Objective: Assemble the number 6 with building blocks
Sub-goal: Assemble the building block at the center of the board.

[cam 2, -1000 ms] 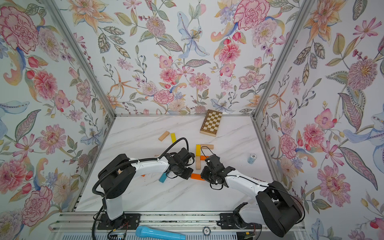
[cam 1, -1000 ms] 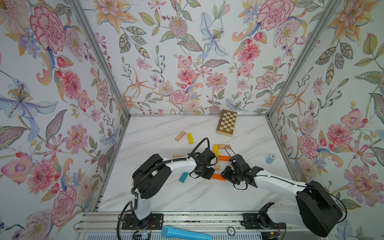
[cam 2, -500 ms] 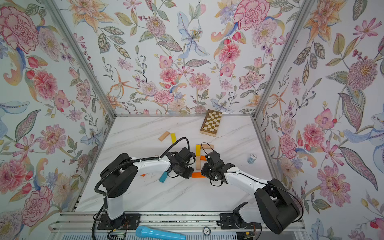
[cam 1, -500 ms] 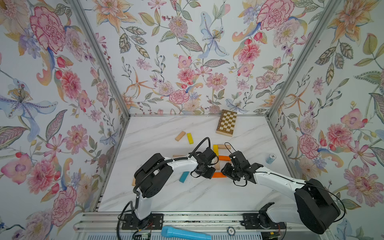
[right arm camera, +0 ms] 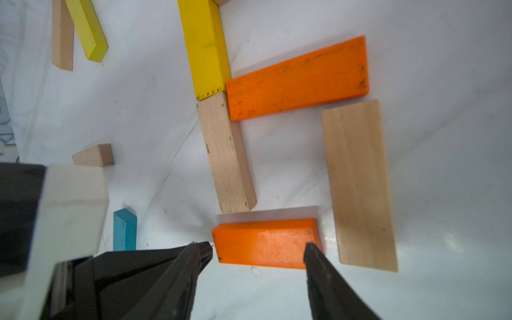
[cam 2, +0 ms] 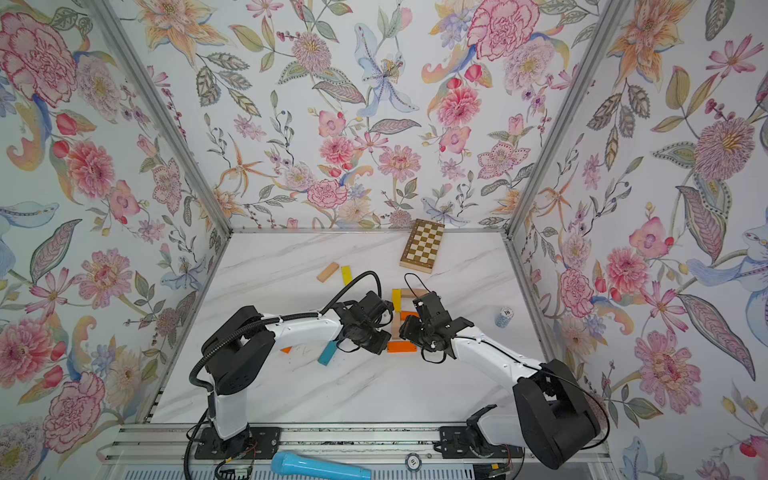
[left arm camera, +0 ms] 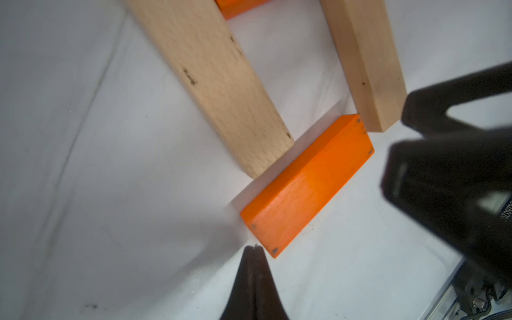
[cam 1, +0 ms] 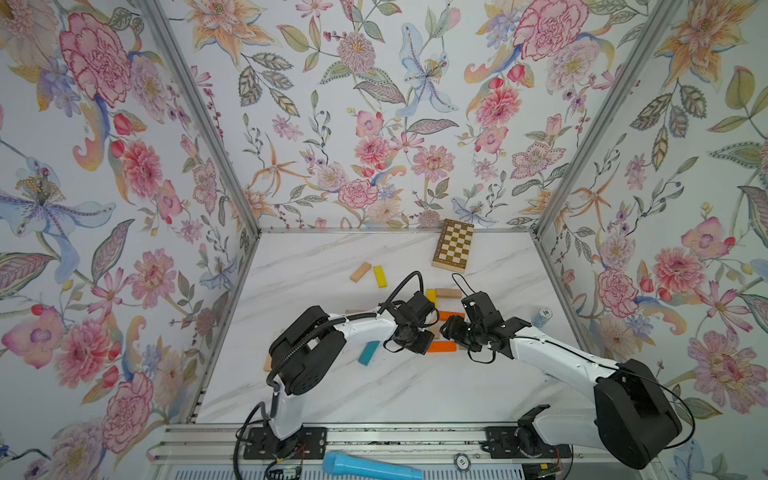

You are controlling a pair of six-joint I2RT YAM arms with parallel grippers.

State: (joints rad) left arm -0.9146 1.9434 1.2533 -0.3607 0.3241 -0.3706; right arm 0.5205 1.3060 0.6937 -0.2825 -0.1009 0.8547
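Right tool: we are finding it spread, straddling the orange block lying at the six o'clock edge of the number 6. Left tool: pressed together, pointing just beside that block's nine o'clock end, mid-tabletop.

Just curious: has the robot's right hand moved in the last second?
Yes. The right hand slid slightly toward the brown-and-cream chequered board at the back.
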